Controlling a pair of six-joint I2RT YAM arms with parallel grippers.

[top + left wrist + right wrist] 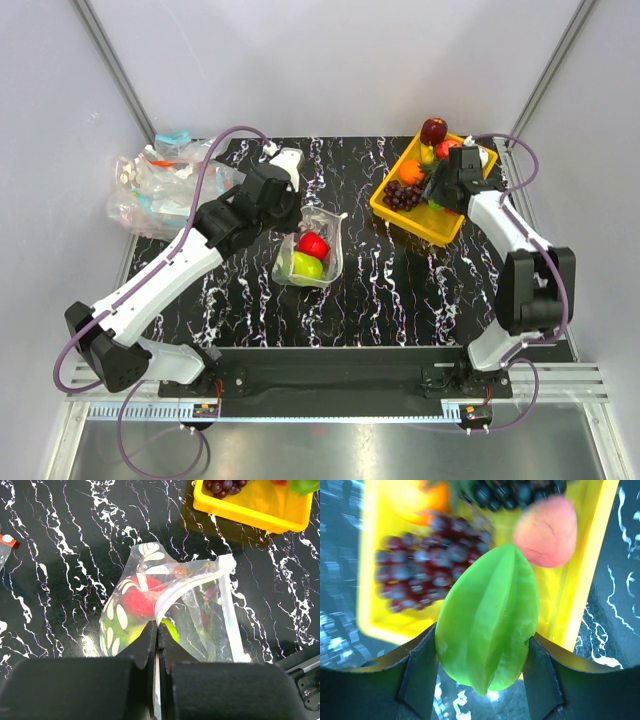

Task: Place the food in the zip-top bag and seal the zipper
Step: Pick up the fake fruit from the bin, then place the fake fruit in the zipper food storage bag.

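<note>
The zip-top bag [328, 232] lies at the table's middle, its mouth pulled open; the left wrist view shows it [210, 610] with white oval marks on its left face. Inside lie a red round fruit [314, 244] [137, 600] and a green apple [307, 266] [172, 628]. The pale zipper [228, 611] runs along the right edge. My left gripper [296, 214] [158, 627] is shut on the bag's mouth edge. My right gripper [441, 196] [482, 645] is shut on a green ridged fruit [487, 615], held over the yellow tray [440, 228] [370, 580].
The tray at back right holds purple grapes [402, 194] [415, 570], an orange [411, 171], a dark red apple [433, 130] and a pink peach [547, 530]. A heap of other clear bags [160, 190] lies at the back left.
</note>
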